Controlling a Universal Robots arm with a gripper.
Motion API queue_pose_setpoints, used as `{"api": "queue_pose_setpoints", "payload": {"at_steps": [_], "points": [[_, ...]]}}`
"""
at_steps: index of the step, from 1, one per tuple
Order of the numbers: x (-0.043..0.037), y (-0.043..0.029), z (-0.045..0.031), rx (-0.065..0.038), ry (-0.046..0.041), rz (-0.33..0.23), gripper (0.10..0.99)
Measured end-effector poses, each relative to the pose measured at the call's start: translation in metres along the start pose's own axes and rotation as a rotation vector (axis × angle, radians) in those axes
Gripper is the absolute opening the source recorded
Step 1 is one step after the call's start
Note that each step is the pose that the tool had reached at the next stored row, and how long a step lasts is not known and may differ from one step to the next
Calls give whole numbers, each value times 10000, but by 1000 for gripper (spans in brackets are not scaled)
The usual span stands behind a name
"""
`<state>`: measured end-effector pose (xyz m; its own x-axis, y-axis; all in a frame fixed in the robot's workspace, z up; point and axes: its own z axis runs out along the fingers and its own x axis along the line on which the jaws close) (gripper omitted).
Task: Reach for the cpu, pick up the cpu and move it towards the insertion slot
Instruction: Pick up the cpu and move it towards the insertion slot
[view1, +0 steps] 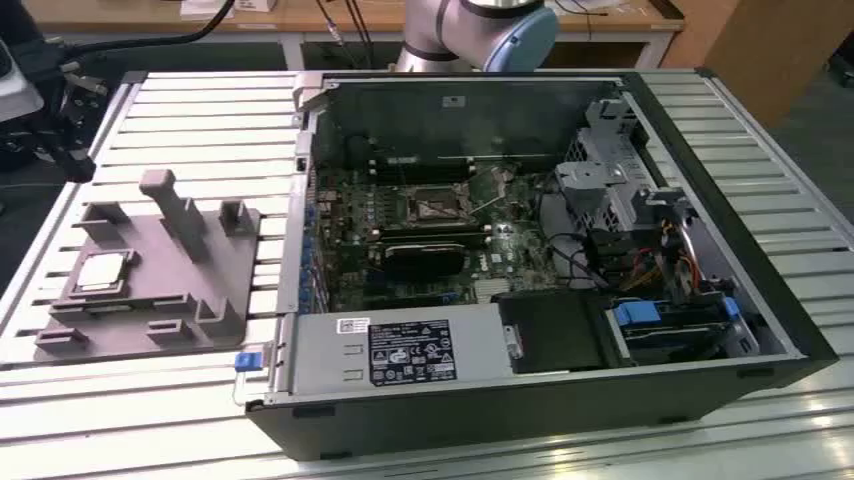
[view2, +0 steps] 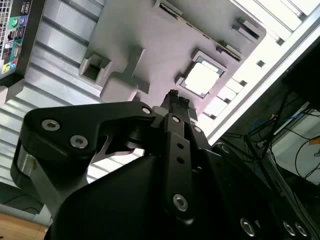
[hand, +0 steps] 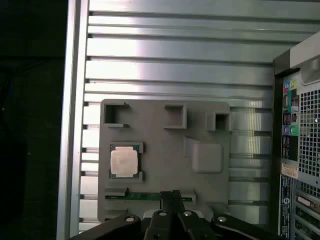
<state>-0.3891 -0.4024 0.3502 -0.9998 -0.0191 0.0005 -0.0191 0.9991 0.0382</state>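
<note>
The cpu (view1: 104, 270) is a small square chip with a silvery top. It lies flat in a recess of the grey fixture (view1: 160, 300) at the exterior view's left, outside the computer case. Both wrist views look down on the cpu (view2: 202, 77) (hand: 124, 161) from well above. My gripper (view2: 175, 96) (hand: 170, 193) hangs over the fixture, apart from the chip and off to one side of it, its fingertips pressed together with nothing between them. The insertion slot (view1: 437, 207), a dark square in a shiny metal frame, sits on the green board inside the case.
The open computer case (view1: 747, 300) takes up the middle and right of the slatted metal table (view1: 200, 110). Inside it are a black card (view1: 427, 258), a power supply (view1: 400, 350), a drive cage (view1: 601, 170) and cables. Upright posts (view1: 174, 205) rise from the fixture.
</note>
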Motion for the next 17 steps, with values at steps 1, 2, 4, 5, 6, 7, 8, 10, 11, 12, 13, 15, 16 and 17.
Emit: {"api": "queue_pose_setpoints", "payload": {"at_steps": [1, 2, 4, 5, 6, 7, 8, 10, 11, 12, 13, 15, 16, 17], "points": [[0, 0, 0, 0, 0, 0, 106], [0, 0, 0, 0, 0, 0, 106], [0, 0, 0, 0, 0, 0, 106], [0, 0, 0, 0, 0, 0, 106], [0, 0, 1, 4, 1, 0, 106], [1, 0, 5, 9, 1, 0, 106], [4, 0, 11, 15, -2, 0, 106], [8, -1, 21, 28, 1, 0, 106], [11, -1, 26, 31, 1, 0, 106], [15, -1, 32, 33, 2, 0, 106], [19, -1, 39, 33, 1, 1, 106], [27, -2, 53, 32, -2, 0, 106], [29, -2, 60, 32, -3, 0, 106], [32, -2, 66, 32, -3, -1, 106]]}}
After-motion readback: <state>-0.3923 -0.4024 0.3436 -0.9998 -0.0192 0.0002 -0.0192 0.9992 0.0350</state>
